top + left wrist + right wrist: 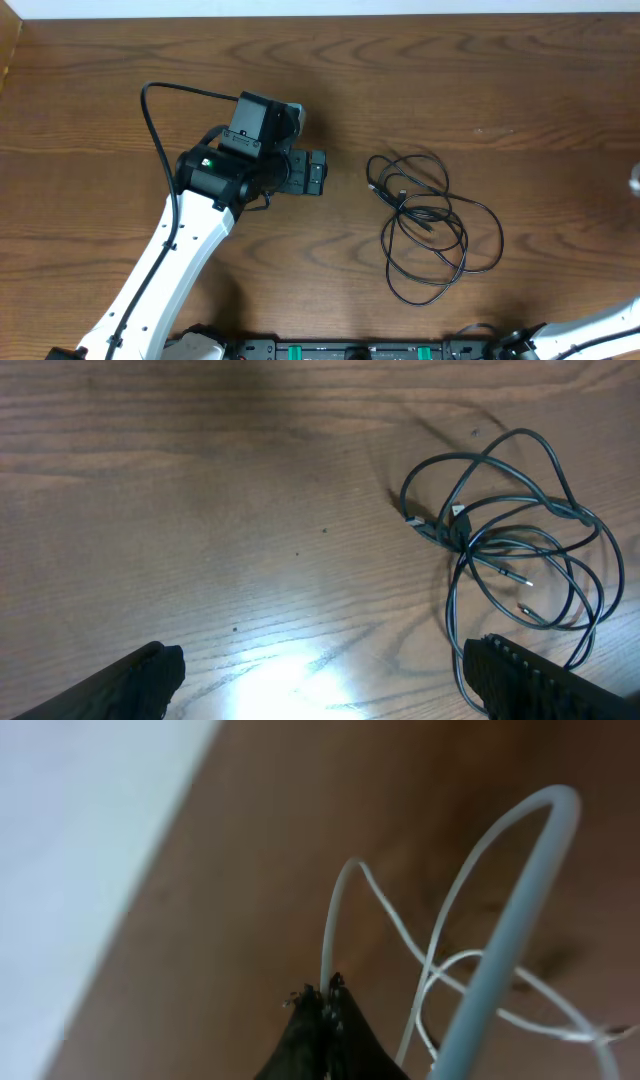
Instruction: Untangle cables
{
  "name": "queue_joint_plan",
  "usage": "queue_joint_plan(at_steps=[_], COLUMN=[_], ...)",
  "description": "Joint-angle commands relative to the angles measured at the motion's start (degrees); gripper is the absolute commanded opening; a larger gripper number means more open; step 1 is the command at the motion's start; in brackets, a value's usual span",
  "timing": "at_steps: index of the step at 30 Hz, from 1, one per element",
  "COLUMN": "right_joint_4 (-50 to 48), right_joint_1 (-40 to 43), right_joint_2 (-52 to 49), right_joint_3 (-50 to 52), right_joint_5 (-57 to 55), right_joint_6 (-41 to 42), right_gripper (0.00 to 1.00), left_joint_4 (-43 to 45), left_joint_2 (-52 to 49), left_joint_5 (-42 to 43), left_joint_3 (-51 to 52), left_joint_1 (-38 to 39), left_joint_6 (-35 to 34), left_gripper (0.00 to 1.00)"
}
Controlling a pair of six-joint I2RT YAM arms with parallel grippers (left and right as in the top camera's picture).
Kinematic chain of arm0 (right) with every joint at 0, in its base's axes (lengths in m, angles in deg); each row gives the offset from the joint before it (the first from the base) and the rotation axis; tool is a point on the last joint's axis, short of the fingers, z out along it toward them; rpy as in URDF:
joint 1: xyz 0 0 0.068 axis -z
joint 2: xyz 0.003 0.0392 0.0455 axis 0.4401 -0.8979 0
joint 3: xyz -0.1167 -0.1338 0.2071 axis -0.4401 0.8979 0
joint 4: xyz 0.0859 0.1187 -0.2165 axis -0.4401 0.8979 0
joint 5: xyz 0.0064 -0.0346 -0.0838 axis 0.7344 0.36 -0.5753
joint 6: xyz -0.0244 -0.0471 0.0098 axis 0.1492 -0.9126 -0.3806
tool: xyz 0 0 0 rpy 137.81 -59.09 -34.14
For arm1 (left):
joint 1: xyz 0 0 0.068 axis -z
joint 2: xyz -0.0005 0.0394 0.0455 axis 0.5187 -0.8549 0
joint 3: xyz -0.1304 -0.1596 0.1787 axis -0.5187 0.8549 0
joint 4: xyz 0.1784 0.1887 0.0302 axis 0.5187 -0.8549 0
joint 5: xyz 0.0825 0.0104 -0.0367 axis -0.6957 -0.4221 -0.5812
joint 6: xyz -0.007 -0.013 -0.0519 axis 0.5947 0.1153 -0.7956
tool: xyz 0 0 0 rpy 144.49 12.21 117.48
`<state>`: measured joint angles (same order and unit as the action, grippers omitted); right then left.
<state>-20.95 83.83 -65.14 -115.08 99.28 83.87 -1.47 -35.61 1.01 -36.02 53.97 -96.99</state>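
The black cables (425, 215) lie in a tangled loop on the wooden table, right of centre. They also show in the left wrist view (510, 550), with small plugs inside the loops. My left gripper (318, 174) is open and empty, left of the tangle and apart from it; its fingers (325, 680) sit wide apart above bare wood. My right gripper (325, 995) is shut on the white cable (335, 920), which rises from the fingertips and loops off to the right. In the overhead view the right gripper is out of frame.
A pale surface (70, 850) borders the wooden table (500, 80) in the right wrist view. A small grey blur (635, 180) shows at the overhead's right edge. The right arm's base (590, 335) is at the bottom right.
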Motion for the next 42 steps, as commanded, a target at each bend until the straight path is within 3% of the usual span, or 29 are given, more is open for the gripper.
queue_joint_plan(at_steps=[1, 4, 6, 8, 10, 11, 18, 24, 27, 29, 34, 42], right_joint_4=[0.2, 0.2, 0.2, 0.2, 0.4, 0.8, 5.4, 8.9, 6.3, 6.4, 12.0, 16.4], right_joint_1=[0.4, 0.1, -0.2, -0.4, -0.4, -0.3, -1.9, -6.6, -10.4, -12.8, -17.6, -20.7], right_joint_2=[-0.3, -1.7, -2.4, -2.4, -2.4, -2.4, -2.3, -2.3, -2.3, -2.3, -2.3, 1.4], right_joint_3=[1.5, 2.8, 3.5, 4.3, 4.4, 4.3, 4.3, 4.3, 4.3, 4.3, 4.3, 4.2], right_joint_5=[-10.0, -14.4, -17.7, -21.0, -23.3, -24.4, -25.6, -25.3, -21.1, -22.8, -46.9, -50.7], right_joint_6=[-3.8, -3.6, -3.6, -2.4, -0.2, 1.2, 11.9, 15.0, 5.6, 3.6, 10.5, 18.2], right_gripper=[0.01, 0.03, 0.13, 0.3, 0.57, 0.64, 0.84, 0.89, 0.92, 0.93, 0.99, 0.99], left_joint_4=[-0.1, -0.1, -0.1, -0.1, -0.1, -0.1, -0.1, -0.1, -0.1, 0.0, 0.1, 0.9], left_joint_2=[0.4, 0.4, 0.4, 0.4, 0.4, 0.4, 0.4, 0.4, 0.4, 0.4, 0.4, 0.4], left_joint_5=[-0.8, -0.8, -0.8, -0.8, -0.8, -0.8, -0.8, -0.8, -0.8, -0.8, -0.8, -0.8], left_joint_3=[0.4, 0.4, 0.4, 0.4, 0.4, 0.4, 0.4, 0.4, 0.4, 0.4, 0.4, 0.4], left_joint_1=[0.1, 0.1, 0.1, 0.1, 0.1, 0.1, 0.1, 0.1, 0.1, 0.1, 0.1, 0.1], left_joint_6=[0.7, 0.7, 0.7, 0.7, 0.7, 0.7, 0.7, 0.7, 0.7, 0.8, 0.7, 0.7], left_gripper=[0.95, 0.95, 0.95, 0.95, 0.95, 0.95, 0.95, 0.95, 0.95, 0.95, 0.95, 0.95])
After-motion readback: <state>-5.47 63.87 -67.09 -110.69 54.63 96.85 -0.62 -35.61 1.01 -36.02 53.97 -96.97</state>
